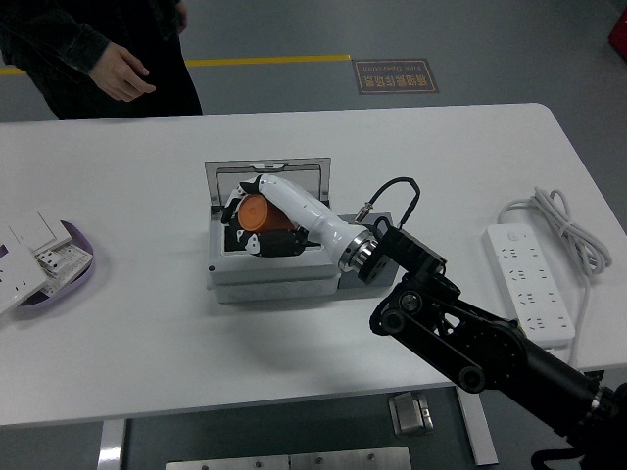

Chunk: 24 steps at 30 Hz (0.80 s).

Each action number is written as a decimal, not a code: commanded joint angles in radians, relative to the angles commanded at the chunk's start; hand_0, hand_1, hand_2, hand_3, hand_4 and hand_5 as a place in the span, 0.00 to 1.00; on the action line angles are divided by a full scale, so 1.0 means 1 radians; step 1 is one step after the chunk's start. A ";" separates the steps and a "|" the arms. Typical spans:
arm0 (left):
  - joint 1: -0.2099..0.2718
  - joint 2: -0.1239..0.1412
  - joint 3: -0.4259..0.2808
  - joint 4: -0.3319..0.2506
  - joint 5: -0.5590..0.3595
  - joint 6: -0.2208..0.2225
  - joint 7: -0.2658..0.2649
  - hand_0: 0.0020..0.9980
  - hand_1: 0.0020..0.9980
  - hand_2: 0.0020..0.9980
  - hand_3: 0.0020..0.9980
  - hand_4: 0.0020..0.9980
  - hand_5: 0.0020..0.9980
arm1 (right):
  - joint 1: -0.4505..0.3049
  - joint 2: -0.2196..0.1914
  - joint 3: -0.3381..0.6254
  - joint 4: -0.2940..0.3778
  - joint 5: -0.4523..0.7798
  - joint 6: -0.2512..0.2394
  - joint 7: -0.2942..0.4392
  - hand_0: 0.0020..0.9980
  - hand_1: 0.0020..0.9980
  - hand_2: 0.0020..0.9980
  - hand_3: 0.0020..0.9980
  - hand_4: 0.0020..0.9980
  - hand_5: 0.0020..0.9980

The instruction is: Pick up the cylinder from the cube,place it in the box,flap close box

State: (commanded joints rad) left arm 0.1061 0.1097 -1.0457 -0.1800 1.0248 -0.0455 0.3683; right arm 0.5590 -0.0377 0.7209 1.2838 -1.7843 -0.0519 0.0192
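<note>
My right hand (pixel 253 221) is shut on the orange cylinder (pixel 257 211) and holds it over the opening of the grey box (pixel 269 278). The box's clear lid (pixel 269 176) stands open at the back. The dark grey cube (pixel 380 227) stands against the box's right side, mostly hidden behind my right forearm (pixel 318 220). The cube's top carries nothing that I can see. My left arm is out of view.
A person in dark clothes (pixel 108 59) stands at the far left side, one hand hanging above the table edge. A purple tray (pixel 69 279) with white parts sits at the left. A white power strip (pixel 529 284) with cable lies at the right.
</note>
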 joint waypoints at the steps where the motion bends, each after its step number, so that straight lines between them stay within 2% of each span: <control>1: 0.000 0.000 -0.001 0.000 0.001 0.000 0.000 0.63 0.63 0.61 0.65 0.72 0.25 | 0.008 0.003 -0.010 -0.004 -0.032 0.007 -0.020 0.10 0.25 0.43 0.34 0.02 0.00; 7: -0.001 0.001 -0.005 0.000 0.007 0.000 0.002 0.63 0.63 0.61 0.65 0.72 0.25 | 0.039 0.021 -0.036 -0.062 -0.231 -0.011 -0.144 0.08 0.24 0.43 0.35 0.03 0.00; 15: -0.001 -0.001 -0.012 0.000 0.015 0.000 0.003 0.63 0.63 0.61 0.65 0.72 0.25 | 0.052 0.031 -0.056 -0.095 -0.376 -0.057 -0.202 0.10 0.27 0.44 0.37 0.05 0.00; 16: -0.001 -0.001 -0.012 0.000 0.017 0.000 0.003 0.63 0.63 0.61 0.65 0.72 0.25 | 0.053 0.033 -0.061 -0.097 -0.380 -0.062 -0.206 0.12 0.35 0.49 0.51 0.36 0.00; 20: -0.001 -0.001 -0.015 0.000 0.020 -0.001 0.003 0.63 0.63 0.61 0.65 0.72 0.25 | 0.055 0.038 -0.075 -0.098 -0.383 -0.075 -0.218 0.12 0.35 0.49 0.51 0.36 0.00; 21: -0.002 -0.001 -0.016 0.000 0.021 -0.001 0.003 0.63 0.63 0.61 0.65 0.72 0.25 | 0.055 0.038 -0.077 -0.098 -0.383 -0.077 -0.220 0.28 0.50 0.56 0.63 0.53 0.00; 24: -0.002 -0.001 -0.016 0.000 0.022 -0.001 0.003 0.63 0.63 0.61 0.65 0.72 0.25 | 0.057 0.038 -0.082 -0.098 -0.378 -0.078 -0.224 0.28 0.50 0.56 0.63 0.53 0.00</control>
State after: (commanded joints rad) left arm 0.1046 0.1092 -1.0614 -0.1800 1.0471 -0.0463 0.3715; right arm 0.6164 0.0000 0.6390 1.1856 -2.1626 -0.1303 -0.2052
